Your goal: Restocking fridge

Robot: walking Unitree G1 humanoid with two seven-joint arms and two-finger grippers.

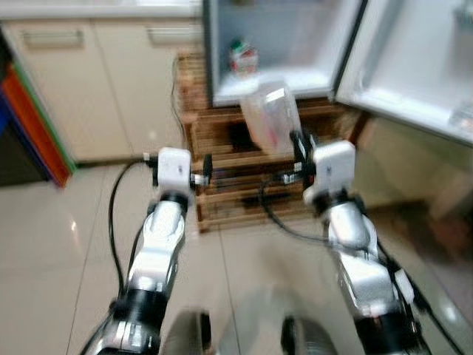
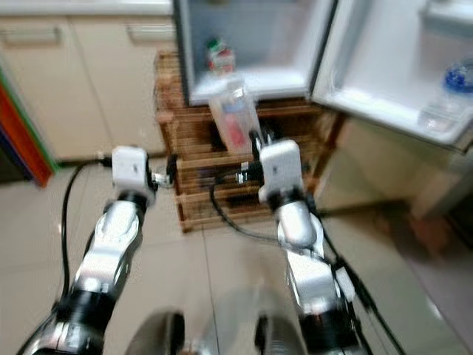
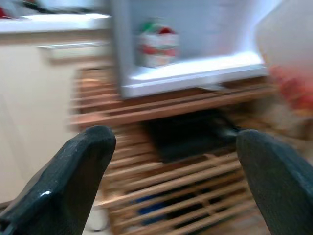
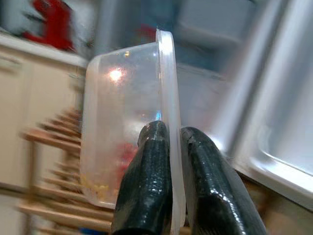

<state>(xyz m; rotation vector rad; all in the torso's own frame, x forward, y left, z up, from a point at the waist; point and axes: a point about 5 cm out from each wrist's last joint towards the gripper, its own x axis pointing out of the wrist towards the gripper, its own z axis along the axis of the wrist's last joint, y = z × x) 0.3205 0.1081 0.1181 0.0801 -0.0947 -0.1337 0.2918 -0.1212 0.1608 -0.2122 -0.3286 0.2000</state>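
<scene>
Blur softens every view, yet the main things read clearly. Right hand [image 4: 168, 147] is clenched on the rim of a clear plastic food container [image 4: 124, 122], one black finger [image 4: 146, 186] on the tub side and the other on the lid side, the rim pinched between them. Red contents sit low inside the container, with some yellowish bits at its bottom corner. From the head views, the container [image 1: 270, 117] is held up tilted in front of the open fridge [image 1: 281, 44], just below the lip of its lowest shelf. A red, green and white carton [image 1: 242, 58] stands on that shelf at the left. The fridge door [image 2: 399, 66] swings out to the right, with a clear bottle [image 2: 447, 100] in its door rack. The fridge rests on a slatted wooden crate stand [image 1: 222, 185]. Left hand [image 3: 176, 161] is released, its two fingers wide apart and grasping nothing, held out toward the crate stand beside the right arm. Beige cabinets [image 1: 89, 81] line the wall to the left, above a glossy tiled floor [image 1: 52, 251].
</scene>
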